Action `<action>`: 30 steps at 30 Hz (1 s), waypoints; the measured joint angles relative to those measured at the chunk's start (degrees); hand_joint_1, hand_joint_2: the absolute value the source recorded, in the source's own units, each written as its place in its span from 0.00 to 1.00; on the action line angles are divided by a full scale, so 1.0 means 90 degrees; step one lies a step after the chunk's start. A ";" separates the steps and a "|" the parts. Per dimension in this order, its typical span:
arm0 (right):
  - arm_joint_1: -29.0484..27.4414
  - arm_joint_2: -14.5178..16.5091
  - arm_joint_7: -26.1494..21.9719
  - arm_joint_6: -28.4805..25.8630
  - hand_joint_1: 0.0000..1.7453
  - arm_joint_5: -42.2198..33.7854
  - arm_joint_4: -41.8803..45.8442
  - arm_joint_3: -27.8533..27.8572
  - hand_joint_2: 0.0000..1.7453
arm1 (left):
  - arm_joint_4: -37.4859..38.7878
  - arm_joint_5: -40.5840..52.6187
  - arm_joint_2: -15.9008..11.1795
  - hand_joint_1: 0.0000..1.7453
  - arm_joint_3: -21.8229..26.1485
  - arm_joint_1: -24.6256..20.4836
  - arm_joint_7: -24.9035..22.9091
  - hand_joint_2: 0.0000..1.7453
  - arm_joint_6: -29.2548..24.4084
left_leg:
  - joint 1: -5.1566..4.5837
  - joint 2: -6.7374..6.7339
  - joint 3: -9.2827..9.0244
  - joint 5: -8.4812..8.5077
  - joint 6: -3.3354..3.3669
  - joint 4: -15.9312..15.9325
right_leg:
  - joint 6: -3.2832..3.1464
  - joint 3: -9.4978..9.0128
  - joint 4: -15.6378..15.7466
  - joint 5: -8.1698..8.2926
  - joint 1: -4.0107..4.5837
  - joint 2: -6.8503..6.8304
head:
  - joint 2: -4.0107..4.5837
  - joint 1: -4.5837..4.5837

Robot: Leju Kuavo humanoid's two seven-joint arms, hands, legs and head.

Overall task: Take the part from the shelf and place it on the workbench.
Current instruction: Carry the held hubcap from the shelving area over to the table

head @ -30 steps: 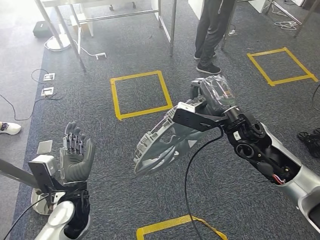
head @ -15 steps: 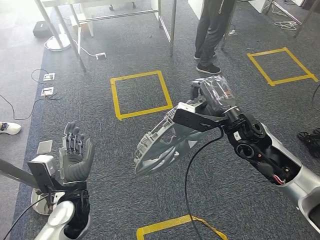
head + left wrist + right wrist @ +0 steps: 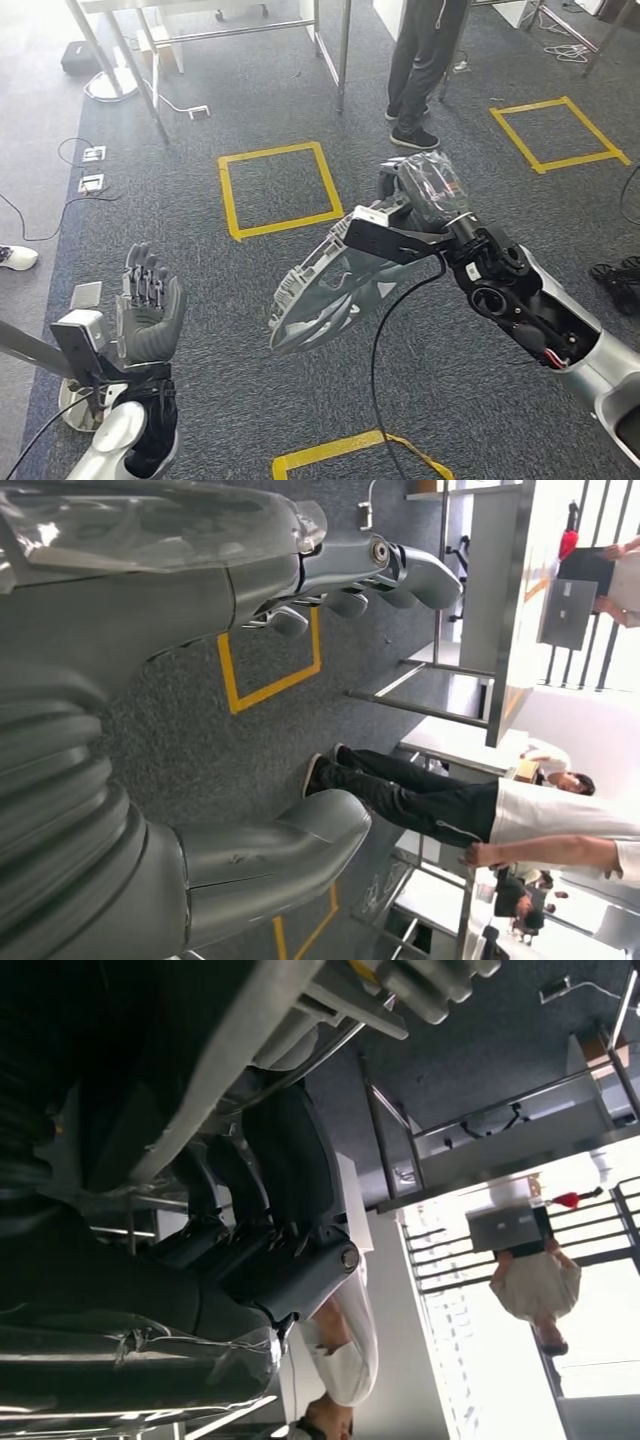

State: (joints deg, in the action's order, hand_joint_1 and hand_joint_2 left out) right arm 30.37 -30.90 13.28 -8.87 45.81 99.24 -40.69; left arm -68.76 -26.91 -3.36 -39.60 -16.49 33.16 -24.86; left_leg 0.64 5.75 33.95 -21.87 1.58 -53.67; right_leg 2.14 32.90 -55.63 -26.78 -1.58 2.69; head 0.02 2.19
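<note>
Head view: one part (image 3: 324,295), a ribbed plastic frame with a limp grey sheet hanging from it, held out over the carpet by the right hand (image 3: 411,205), fingers closed on its upper end. Judged light, limp apart from the somewhat brittle ribbed rim; best gripped at that thick end. One left hand (image 3: 147,310), fingers apart, holding nothing. Yellow floor squares: three. One person (image 3: 419,60) standing.

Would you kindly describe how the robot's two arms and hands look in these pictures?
Both arms are silver. The right arm has exposed black joint housings, a black camera bracket, a thin black cable looping below and clear plastic wrap over the right hand. The left hand is grey with darker fingers and carries a small white camera box on a bracket.
</note>
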 joint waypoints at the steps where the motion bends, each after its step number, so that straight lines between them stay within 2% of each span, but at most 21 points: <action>1: 0.0015 -0.0001 -0.0003 0.0001 1.00 0.0000 0.0005 0.0003 1.00 | -0.0009 -0.0001 0.0001 0.00 0.0000 -0.0005 0.0000 1.00 0.0001 | 0.0030 -0.0024 -0.0058 0.0006 0.0014 0.0065 | 0.0016 0.0121 -0.0263 -0.0139 0.0010 -0.0072 | 0.0000 0.0032; 3: 0.0040 -0.0001 -0.0006 0.0002 1.00 0.0000 0.0009 0.0001 1.00 | -0.0012 -0.0004 0.0000 0.00 0.0000 -0.0002 -0.0001 1.00 0.0001 | 0.0037 -0.0060 -0.0118 -0.0037 0.0025 0.0093 | 0.0051 0.0561 -0.1116 -0.0478 -0.0002 -0.0193 | 0.0000 0.0104; 4: 0.0034 -0.0001 -0.0004 0.0003 1.00 0.0000 0.0009 -0.0002 1.00 | -0.0012 -0.0005 -0.0001 0.00 0.0000 0.0009 -0.0001 1.00 0.0001 | 0.0044 -0.0072 -0.0143 -0.0077 0.0021 0.0087 | 0.0074 0.0768 -0.1470 -0.0552 -0.0017 -0.0214 | 0.0000 0.0129; 5: 0.0019 -0.0001 -0.0002 0.0004 1.00 0.0000 0.0009 -0.0007 1.00 | -0.0012 -0.0005 -0.0001 0.00 0.0000 0.0021 -0.0002 1.00 0.0001 | 0.0054 -0.0081 -0.0177 -0.0130 0.0010 0.0074 | 0.0099 0.0884 -0.1628 -0.0510 -0.0038 -0.0231 | 0.0000 0.0147; 6: 0.0009 -0.0001 -0.0001 0.0004 1.00 0.0000 0.0009 -0.0010 1.00 | -0.0013 -0.0005 -0.0001 0.00 0.0000 0.0026 -0.0002 1.00 0.0001 | 0.0071 -0.0086 -0.0221 -0.0191 -0.0012 0.0052 | 0.0130 0.0871 -0.1525 -0.0346 -0.0062 -0.0242 | 0.0000 0.0159; 7: 0.0005 -0.0001 -0.0001 0.0004 1.00 0.0000 0.0009 -0.0012 1.00 | -0.0013 -0.0005 -0.0001 0.00 0.0000 0.0029 -0.0003 1.00 0.0001 | 0.0095 -0.0087 -0.0272 -0.0262 -0.0046 0.0015 | 0.0167 0.0733 -0.1186 -0.0093 -0.0091 -0.0250 | 0.0000 0.0168; 9: 0.0012 0.0001 -0.0002 0.0005 1.00 0.0000 0.0010 -0.0014 1.00 | -0.0015 -0.0004 -0.0004 0.00 0.0000 0.0023 -0.0003 1.00 0.0000 | 0.0115 -0.0086 -0.0343 -0.0426 -0.0149 -0.0094 | 0.0257 0.0327 -0.0369 0.0227 -0.0136 -0.0214 | 0.0000 0.0190; 11: 0.0006 0.0001 -0.0003 0.0005 1.00 -0.0001 0.0018 -0.0014 1.00 | -0.0026 -0.0001 -0.0009 0.00 -0.0002 0.0022 -0.0003 1.00 -0.0001 | 0.0097 -0.0077 -0.0359 -0.0540 -0.0232 -0.0156 | 0.0195 0.0126 -0.0044 0.0173 -0.0135 -0.0164 | 0.0000 0.0178; 13: -0.0016 0.0001 -0.0005 0.0005 1.00 -0.0002 0.0027 -0.0015 1.00 | -0.0043 0.0001 -0.0011 0.00 -0.0007 0.0023 0.0000 1.00 -0.0002 | 0.0095 -0.0061 -0.0401 -0.0596 -0.0275 -0.0130 | 0.0028 0.0082 -0.0064 0.0062 -0.0118 -0.0160 | 0.0000 0.0106; 14: -0.0024 0.0002 -0.0004 0.0004 1.00 -0.0002 0.0031 -0.0011 1.00 | -0.0051 0.0002 -0.0013 0.00 -0.0009 0.0023 0.0002 1.00 -0.0002 | 0.0096 -0.0123 -0.0421 -0.0619 -0.0297 -0.0165 | -0.0028 0.0028 -0.0062 0.0013 -0.0115 -0.0168 | 0.0000 0.0061; 16: -0.0018 0.0001 -0.0006 0.0002 1.00 -0.0001 0.0039 0.0005 1.00 | -0.0069 0.0007 -0.0016 0.00 -0.0010 0.0004 0.0006 1.00 -0.0002 | 0.0087 -0.0360 -0.0201 -0.0729 -0.0345 -0.0630 | -0.0119 -0.0153 -0.0021 -0.0097 -0.0114 -0.0198 | 0.0000 -0.0015; 17: -0.0025 0.0000 -0.0005 0.0002 1.00 -0.0001 0.0042 0.0014 1.00 | -0.0076 0.0008 -0.0018 0.00 -0.0010 0.0002 0.0008 1.00 -0.0002 | 0.0078 -0.0494 0.0072 -0.0805 -0.0362 -0.1070 | -0.0147 -0.0257 0.0019 -0.0159 -0.0101 -0.0215 | 0.0000 -0.0048; 19: -0.0048 -0.0001 -0.0005 0.0002 1.00 -0.0002 0.0041 0.0014 1.00 | -0.0080 0.0008 -0.0018 0.00 -0.0010 0.0012 0.0009 1.00 -0.0002 | 0.0072 -0.0593 0.0641 -0.0946 -0.0373 -0.1866 | -0.0170 -0.0435 0.0091 -0.0262 -0.0078 -0.0242 | 0.0000 -0.0083; 20: -0.0058 -0.0001 -0.0006 0.0002 1.00 -0.0002 0.0041 0.0011 1.00 | -0.0080 0.0007 -0.0018 0.00 -0.0010 0.0022 0.0009 1.00 -0.0002 | 0.0071 -0.0602 0.0796 -0.0974 -0.0371 -0.2063 | -0.0174 -0.0481 0.0110 -0.0290 -0.0071 -0.0248 | 0.0000 -0.0085; 23: -0.0071 -0.0001 -0.0006 0.0002 1.00 -0.0002 0.0041 0.0006 1.00 | -0.0080 0.0006 -0.0018 0.00 -0.0011 0.0034 0.0009 1.00 -0.0002 | 0.0067 -0.0604 0.0954 -0.0954 -0.0359 -0.2212 | -0.0176 -0.0543 0.0132 -0.0326 -0.0063 -0.0252 | 0.0000 -0.0088; 24: -0.0083 -0.0001 -0.0006 0.0002 1.00 -0.0002 0.0041 0.0002 1.00 | -0.0079 0.0005 -0.0019 0.00 -0.0012 0.0044 0.0009 1.00 -0.0002 | 0.0059 -0.0604 0.1062 -0.0890 -0.0342 -0.2270 | -0.0178 -0.0605 0.0154 -0.0362 -0.0056 -0.0256 | 0.0000 -0.0090; 25: -0.0099 -0.0001 -0.0006 0.0003 1.00 -0.0002 0.0041 -0.0002 1.00 | -0.0078 0.0004 -0.0022 0.00 -0.0012 0.0059 0.0009 1.00 -0.0002 | 0.0020 -0.0604 0.1141 -0.0479 -0.0258 -0.1998 | -0.0181 -0.0808 0.0232 -0.0461 -0.0029 -0.0265 | 0.0000 -0.0095; 26: -0.0119 -0.0001 -0.0007 0.0002 1.00 -0.0002 0.0041 -0.0008 1.00 | -0.0076 0.0001 -0.0033 0.00 -0.0013 0.0083 0.0007 1.00 -0.0002 | -0.0062 -0.0608 0.1134 0.0021 -0.0095 -0.1579 | -0.0175 -0.1083 0.0419 -0.0580 -0.0003 -0.0282 | 0.0001 -0.0081; 28: -0.0163 0.0000 -0.0007 0.0004 1.00 -0.0002 0.0035 -0.0019 1.00 | -0.0080 -0.0005 -0.0056 0.00 -0.0018 0.0128 0.0009 1.00 -0.0002 | -0.0249 -0.0621 0.0903 0.0901 0.0226 -0.0596 | -0.0113 -0.1674 0.0886 -0.0762 -0.0007 -0.0323 | 0.0001 -0.0054; 29: -0.0186 0.0001 -0.0007 0.0006 1.00 -0.0002 0.0032 -0.0025 1.00 | -0.0086 -0.0008 -0.0067 0.00 -0.0020 0.0139 0.0010 1.00 -0.0007 | -0.0318 -0.0631 0.0747 0.0916 0.0334 -0.0401 | -0.0070 -0.1873 0.1098 -0.0768 -0.0035 -0.0345 | 0.0001 -0.0059; 30: -0.0201 0.0001 -0.0006 0.0008 1.00 -0.0002 0.0032 -0.0025 1.00 | -0.0104 -0.0007 -0.0073 0.00 -0.0021 0.0125 0.0016 1.00 -0.0016 | -0.0340 -0.0635 0.0587 0.0793 0.0369 -0.0256 | -0.0028 -0.2006 0.1153 -0.0710 -0.0053 -0.0356 | 0.0000 -0.0076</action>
State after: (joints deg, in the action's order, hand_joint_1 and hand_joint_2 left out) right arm 28.56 -30.89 13.22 -8.80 45.80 99.52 -40.91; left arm -69.70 -26.97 -4.01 -39.80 -15.37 33.31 -25.00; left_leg -2.42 0.04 39.23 -14.73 4.89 -55.98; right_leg 1.89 14.85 -45.26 -33.17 -2.05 -0.51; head 0.02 1.50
